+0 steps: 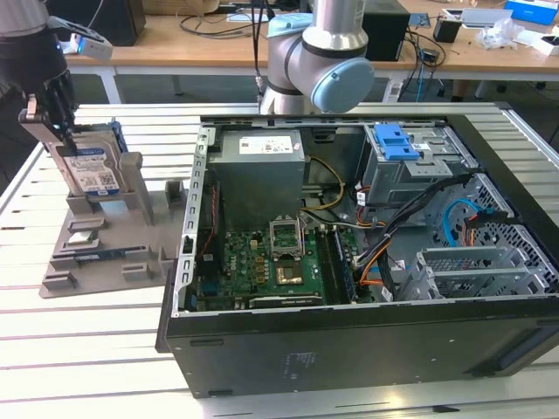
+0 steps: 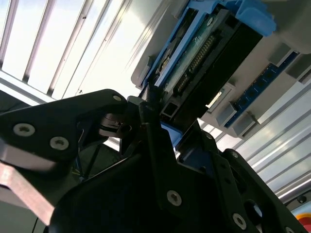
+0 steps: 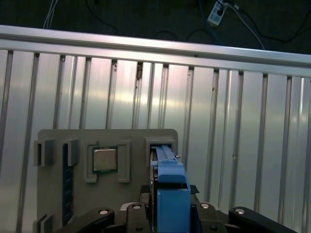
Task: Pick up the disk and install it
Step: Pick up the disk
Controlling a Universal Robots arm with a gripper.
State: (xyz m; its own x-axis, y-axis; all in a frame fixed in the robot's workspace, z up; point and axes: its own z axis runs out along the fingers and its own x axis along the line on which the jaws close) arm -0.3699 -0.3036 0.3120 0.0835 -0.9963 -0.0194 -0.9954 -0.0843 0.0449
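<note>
- Silver-grey metal with blue plastic rails: the disk (image 1: 92,170) stands upright on edge in a slot of the grey holder (image 1: 96,249), which lies on the slatted worktop (image 1: 87,349).
- The gripper (image 1: 54,122) is at the disk's upper edge. The jaws are closed on the disk, with its thin body between them and one jaw against each broad face.
- In the first wrist view the blue rail (image 3: 170,187) runs straight out from between the jaws. A small square processor chip (image 3: 104,159) lies in a holder pocket just beside them.
- Below the jaws, the disk's lower edge appears to sit in the slot. The holder wall hides the contact, so I cannot be sure.
- Handling, by judgement: rigid and dense for its size, with smooth metal that could slip. The second wrist view shows bare circuit board and a connector on one face, both fragile, and the disk should not be knocked.
- Best hold, by judgement: the metal body or the rails, clear of the board. The grip looks to be near one corner, so the disk may tilt.
- The open computer case (image 1: 349,336) lies well apart from the jaws, toward the exterior view's right.
</note>
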